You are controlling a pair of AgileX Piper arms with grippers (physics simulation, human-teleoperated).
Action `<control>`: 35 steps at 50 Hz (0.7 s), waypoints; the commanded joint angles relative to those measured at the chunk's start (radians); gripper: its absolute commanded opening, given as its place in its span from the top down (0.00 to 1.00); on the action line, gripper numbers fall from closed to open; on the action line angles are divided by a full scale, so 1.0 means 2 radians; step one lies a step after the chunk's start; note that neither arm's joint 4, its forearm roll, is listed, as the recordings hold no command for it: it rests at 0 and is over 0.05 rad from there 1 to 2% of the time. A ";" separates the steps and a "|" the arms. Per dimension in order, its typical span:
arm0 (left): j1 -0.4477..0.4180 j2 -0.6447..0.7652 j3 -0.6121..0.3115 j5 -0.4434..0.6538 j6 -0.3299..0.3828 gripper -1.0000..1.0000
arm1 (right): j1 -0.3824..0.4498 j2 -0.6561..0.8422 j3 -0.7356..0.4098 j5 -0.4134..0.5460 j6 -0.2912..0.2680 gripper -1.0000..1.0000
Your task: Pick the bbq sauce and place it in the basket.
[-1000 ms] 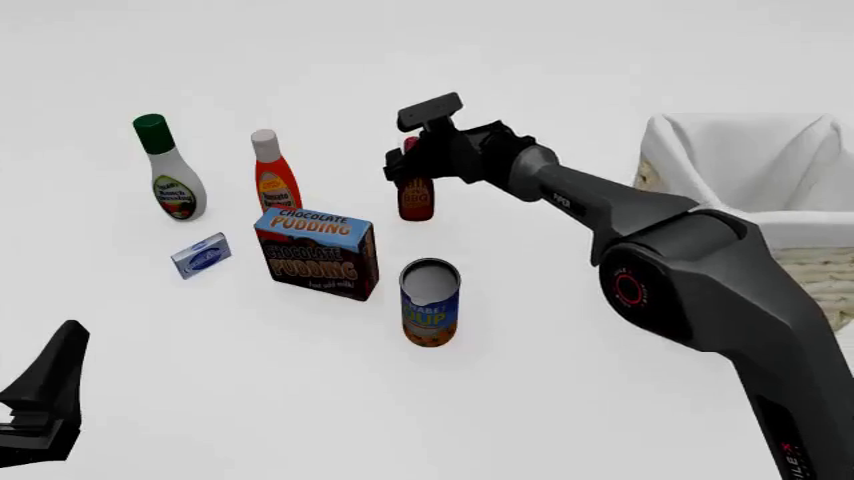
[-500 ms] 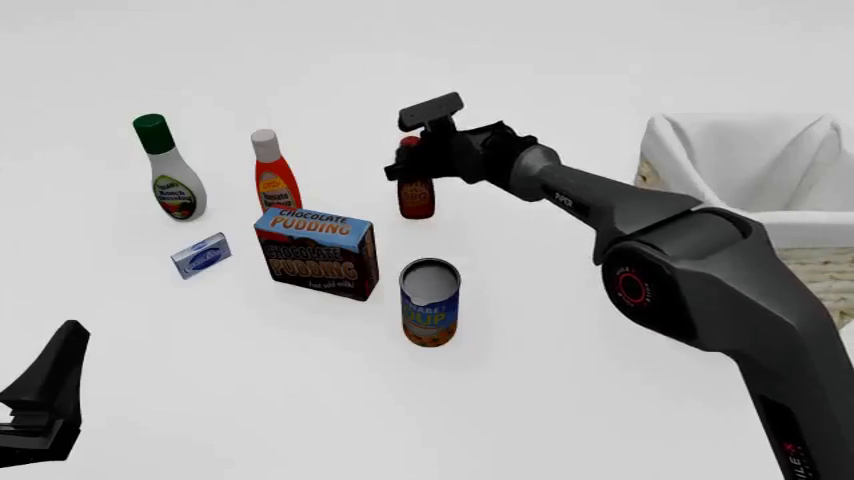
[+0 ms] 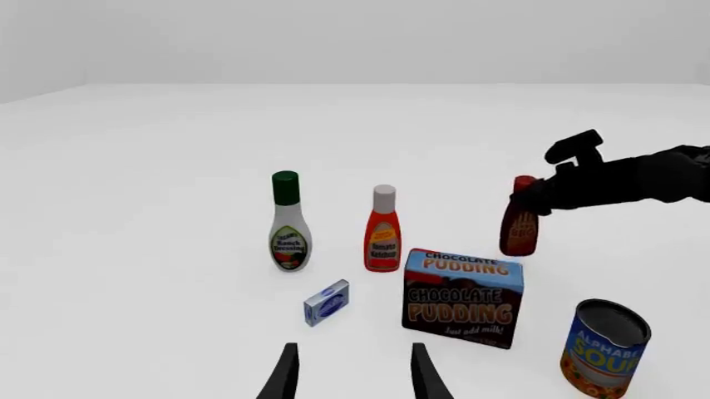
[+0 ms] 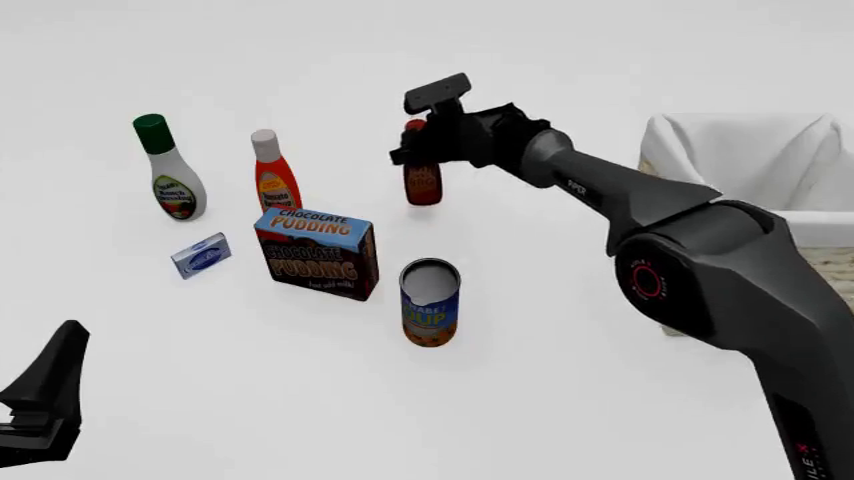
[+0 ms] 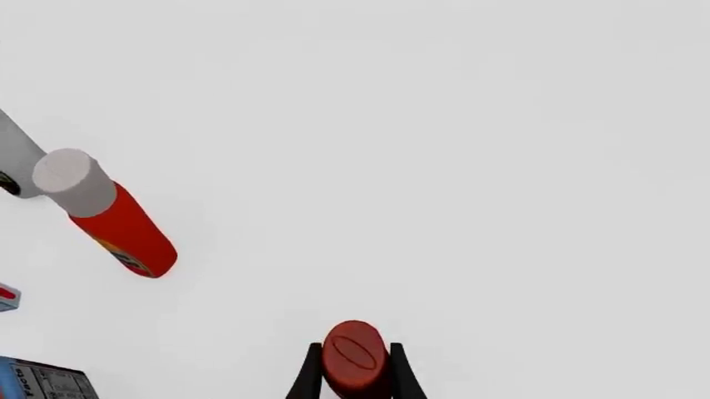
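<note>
Right jaws (image 4: 424, 140) pinch the bbq sauce (image 4: 423, 182) just under its red cap, bottle upright above the desk (image 4: 561, 380), well left of the basket (image 4: 747, 170). Left jaws (image 3: 352, 374) spread, holding nothing.

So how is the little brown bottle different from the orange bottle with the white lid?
The bbq sauce is dark reddish-brown with a red cap; the ketchup bottle is bright orange-red with a white cap. The bbq sauce is gripped near its cap by the right arm's fingers; the ketchup bottle stands alone, untouched. Both are upright, labelled sauce bottles.
</note>
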 commanded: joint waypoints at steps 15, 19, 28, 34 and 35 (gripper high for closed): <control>0.000 0.000 0.000 0.000 0.000 0.00 | 0.000 -0.070 0.023 0.005 -0.006 1.00; 0.000 0.000 0.000 0.000 0.000 0.00 | 0.001 -0.085 0.036 0.002 -0.006 1.00; 0.000 0.000 0.000 0.000 0.000 0.00 | 0.002 -0.123 0.057 0.000 -0.008 1.00; 0.000 0.000 0.000 0.000 0.000 0.00 | 0.004 -0.144 0.065 0.003 -0.009 1.00; 0.000 0.000 0.000 0.000 0.000 0.00 | 0.004 -0.149 0.067 0.005 -0.009 1.00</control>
